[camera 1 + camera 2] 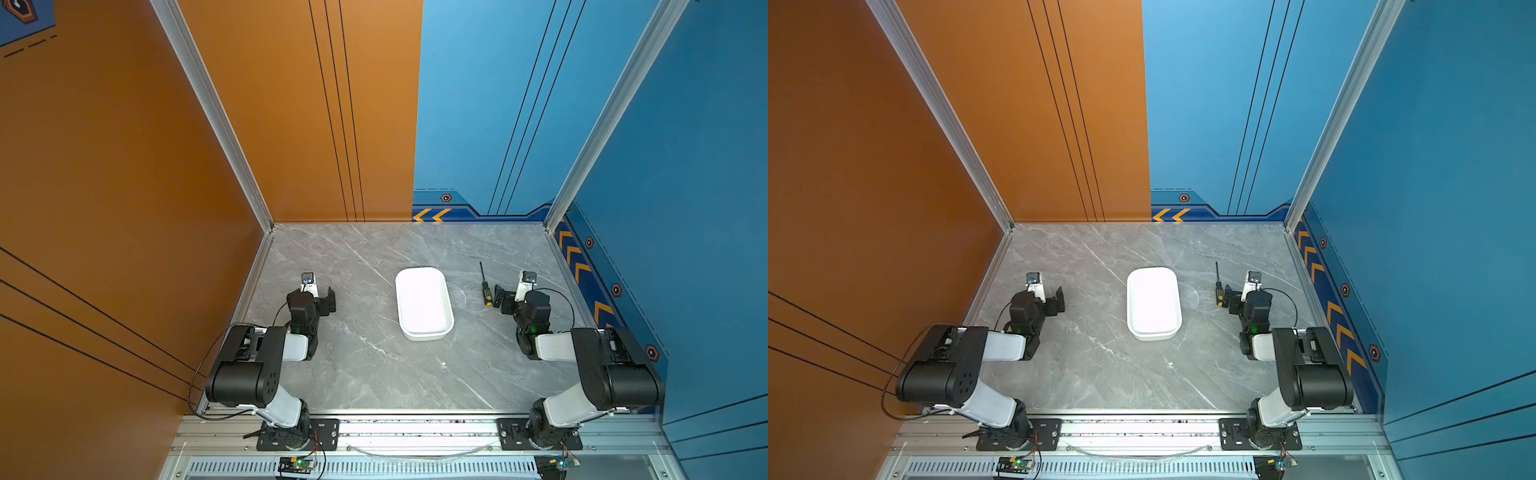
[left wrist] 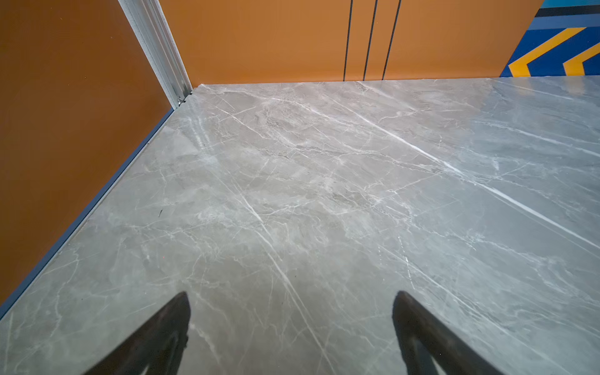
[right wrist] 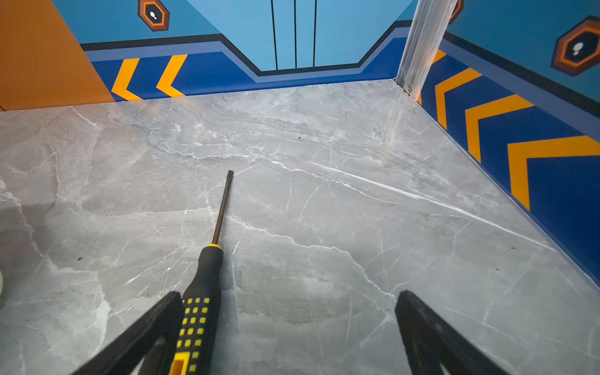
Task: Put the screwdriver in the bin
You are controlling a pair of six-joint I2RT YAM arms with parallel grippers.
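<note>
1. I see the flat-blade screwdriver (image 1: 485, 288) on the marble table (image 1: 353, 365), at 3 o'clock from the white bin (image 1: 424, 303), with its tip toward 12.
2. The right gripper (image 3: 289, 295) is spread wide, with the handle just beside one finger.
3. The left gripper (image 2: 290, 293) is spread too.

Right wrist view: screwdriver (image 3: 209, 269) handle's end cut off at the view's edge; bin (image 3: 1, 281) visible only as a white sliver.

Both top views look down over my whole bench (image 1: 374, 374); each wrist camera peers low past my fingers (image 3: 156, 321).
</note>
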